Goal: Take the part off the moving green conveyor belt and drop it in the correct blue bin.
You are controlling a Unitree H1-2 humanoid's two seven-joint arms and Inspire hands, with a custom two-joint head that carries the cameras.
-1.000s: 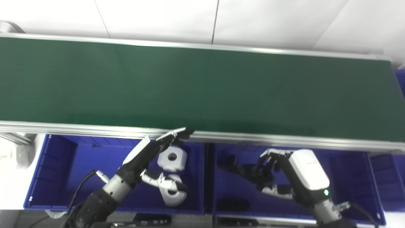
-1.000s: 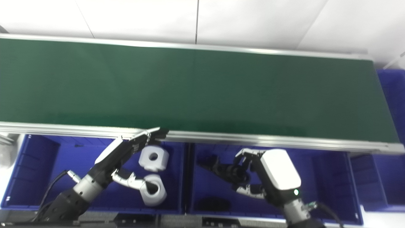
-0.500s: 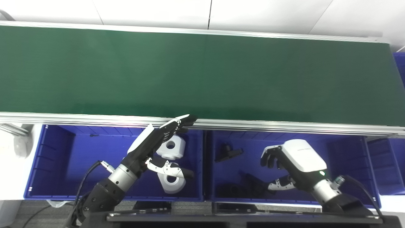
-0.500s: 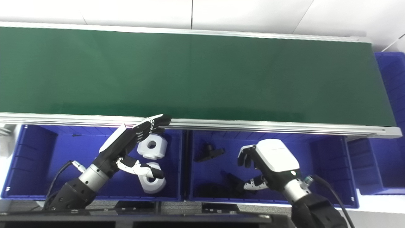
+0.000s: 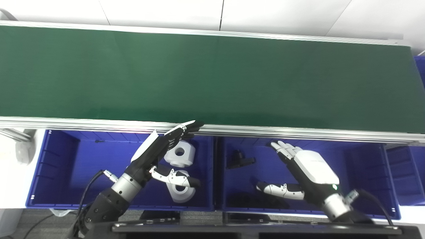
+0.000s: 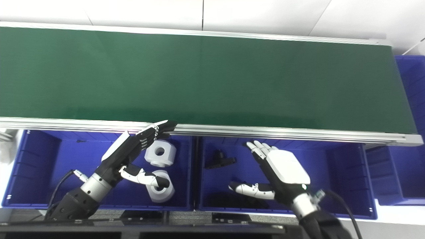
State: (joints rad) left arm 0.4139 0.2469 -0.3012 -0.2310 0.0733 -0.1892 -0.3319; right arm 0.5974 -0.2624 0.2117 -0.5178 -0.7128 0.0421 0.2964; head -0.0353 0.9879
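The green conveyor belt (image 5: 212, 76) carries no part. Below its near rail, my left hand (image 5: 156, 154) hovers open over the left blue bin (image 5: 59, 172), fingers stretched up to the rail. Two white parts lie in that bin, one (image 5: 179, 156) behind the fingers and one (image 5: 181, 192) under the thumb. My right hand (image 5: 307, 167) is open and flat over the right blue bin (image 5: 365, 172), holding nothing. A black part (image 5: 239, 159) lies at that bin's back left, and more dark parts (image 5: 252, 199) lie by its front wall, partly hidden by the thumb.
A third blue bin (image 5: 406, 176) sits at the far right, cut off by the picture edge. A grey frame piece (image 5: 20, 149) stands left of the bins. White wall panels (image 5: 212, 13) rise behind the belt.
My right hand let go of a black part into the right bin, then spread its curled fingers flat. The left hand has barely moved. The camera shifted after the earliest frames.
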